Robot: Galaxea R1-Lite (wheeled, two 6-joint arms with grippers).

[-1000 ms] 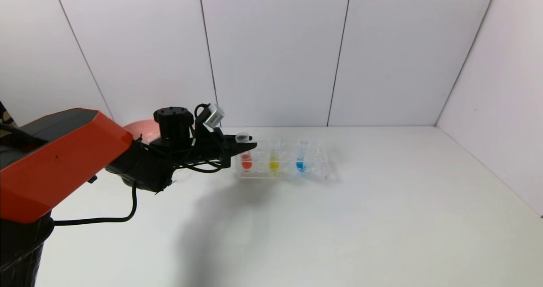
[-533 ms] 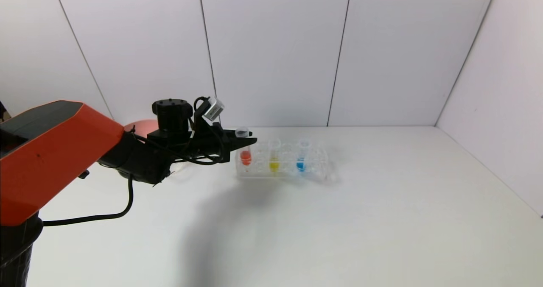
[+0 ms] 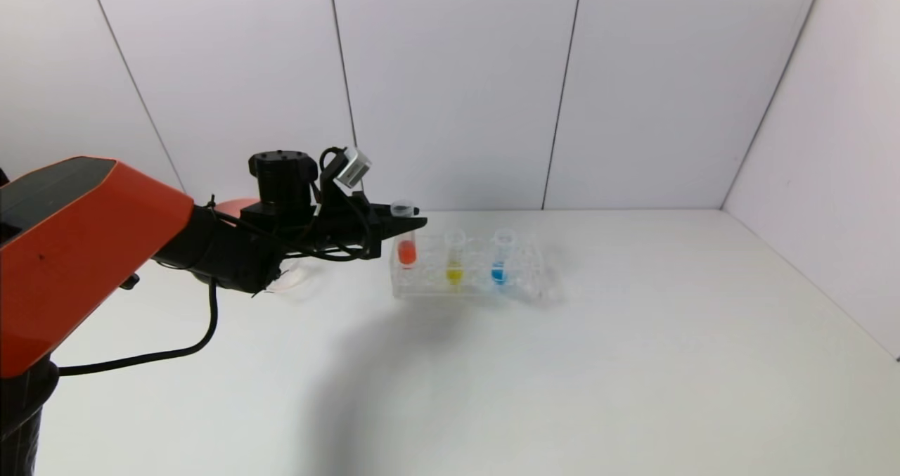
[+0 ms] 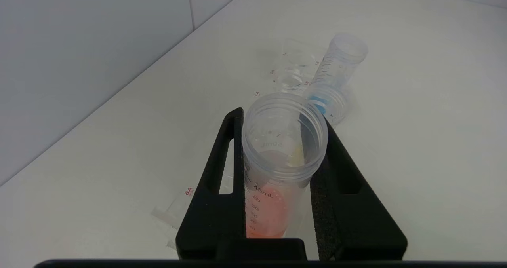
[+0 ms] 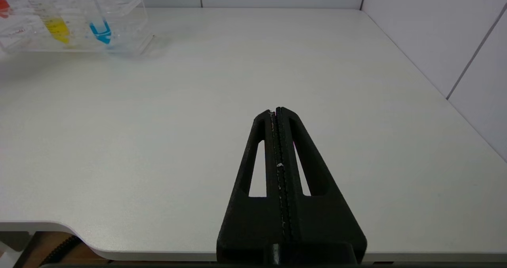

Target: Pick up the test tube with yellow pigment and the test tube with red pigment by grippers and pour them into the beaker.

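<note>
Two black wedge fingers (image 4: 323,189), clear ribbed-rim red-pigment tube (image 4: 277,157).

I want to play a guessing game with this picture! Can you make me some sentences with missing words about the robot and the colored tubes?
1. The left gripper is shut on the test tube with ____ pigment.
2. In the rack, the test tube with yellow pigment stands next to the tube with ____ liquid.
3. The right gripper holds ____.

Missing words: red; blue; nothing
</note>
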